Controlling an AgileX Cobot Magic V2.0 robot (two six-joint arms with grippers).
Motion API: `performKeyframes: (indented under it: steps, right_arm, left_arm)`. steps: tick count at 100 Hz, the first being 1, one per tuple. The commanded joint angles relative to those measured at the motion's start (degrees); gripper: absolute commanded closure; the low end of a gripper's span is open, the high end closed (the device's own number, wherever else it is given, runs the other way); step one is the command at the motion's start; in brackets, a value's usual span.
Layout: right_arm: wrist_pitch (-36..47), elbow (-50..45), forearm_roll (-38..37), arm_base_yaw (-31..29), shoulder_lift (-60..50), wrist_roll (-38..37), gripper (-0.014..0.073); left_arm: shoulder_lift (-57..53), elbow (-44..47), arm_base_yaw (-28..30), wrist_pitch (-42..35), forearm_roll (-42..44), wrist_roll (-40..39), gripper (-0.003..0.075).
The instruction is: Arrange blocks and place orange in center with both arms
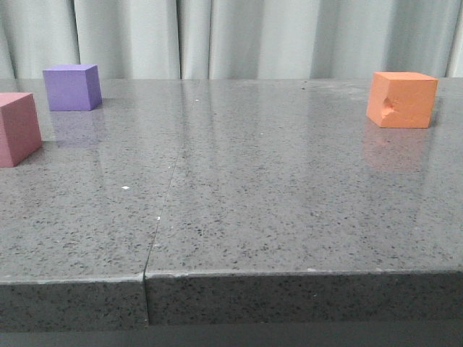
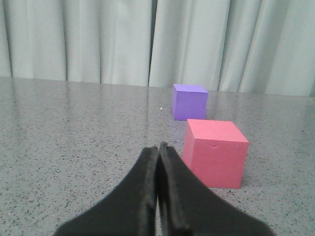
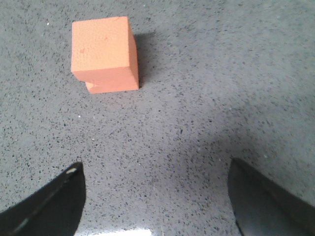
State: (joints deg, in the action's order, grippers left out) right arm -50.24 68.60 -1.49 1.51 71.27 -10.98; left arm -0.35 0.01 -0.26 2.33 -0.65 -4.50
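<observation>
The orange cube (image 1: 401, 99) with a dented face sits at the far right of the table. It also shows in the right wrist view (image 3: 104, 53), ahead of my right gripper (image 3: 155, 169), which is open, empty and above the table. The purple cube (image 1: 71, 87) sits at the far left, the pink-red cube (image 1: 17, 128) nearer at the left edge. In the left wrist view my left gripper (image 2: 158, 147) is shut and empty, low over the table, beside the pink-red cube (image 2: 215, 153) with the purple cube (image 2: 189, 102) behind it. Neither gripper shows in the front view.
The grey speckled table (image 1: 239, 188) has a seam (image 1: 163, 210) running front to back left of centre and a front edge (image 1: 289, 275) close to the camera. A pale curtain (image 1: 239, 36) hangs behind the table.
</observation>
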Motion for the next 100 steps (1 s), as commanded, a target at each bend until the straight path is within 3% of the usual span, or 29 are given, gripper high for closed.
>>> performKeyframes:
  steps: [1,60,100]
  right_arm:
    - [-1.66,6.74,0.40,1.12,3.32,2.27,-0.0008]
    - [-16.70,38.66,4.21,3.09,31.33,2.66,-0.0008]
    - [-18.18,44.59,4.98,3.09,39.19,2.66,-0.0008]
  left_arm:
    - [-1.63,2.28,0.11,-4.83,-0.41,0.12,0.0741]
    - [-1.63,2.28,0.11,-4.83,-0.41,0.12,0.0741]
    - [-1.63,2.28,0.11,-4.83,-0.41,0.12,0.0741]
